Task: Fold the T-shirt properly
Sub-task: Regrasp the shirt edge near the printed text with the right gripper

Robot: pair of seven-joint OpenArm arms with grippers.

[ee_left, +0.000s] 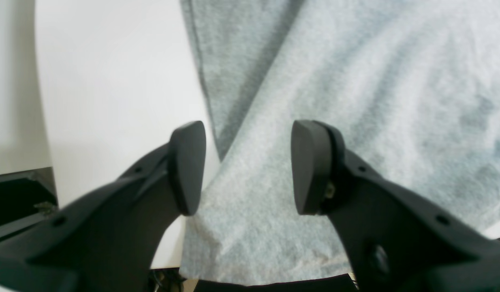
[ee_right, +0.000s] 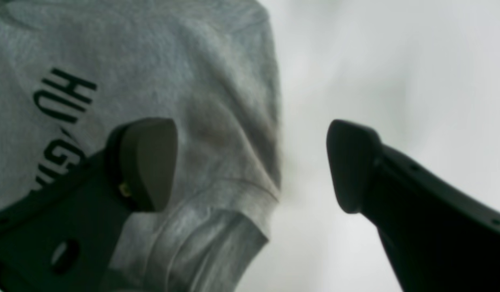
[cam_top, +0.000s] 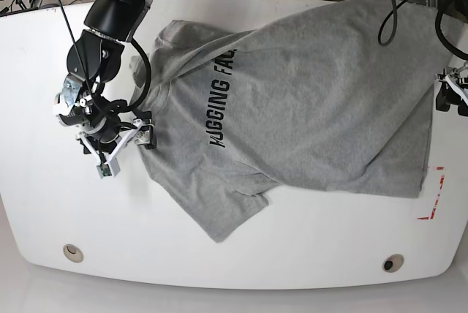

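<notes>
Spread face-up and rumpled over the white table (cam_top: 44, 203), the T-shirt (cam_top: 314, 108) lies with one shoulder under the right gripper (ee_right: 252, 164), whose jaws stand apart, and its edge under the left gripper (ee_left: 248, 166), also parted and empty.

Base view looks down from overhead on most of the white round-cornered surface (cam_top: 44, 210). Both wrist views sit close behind their tools, aimed down at the heather-grey cotton T-shirt (cam_top: 307, 108), shared by all three.
</notes>
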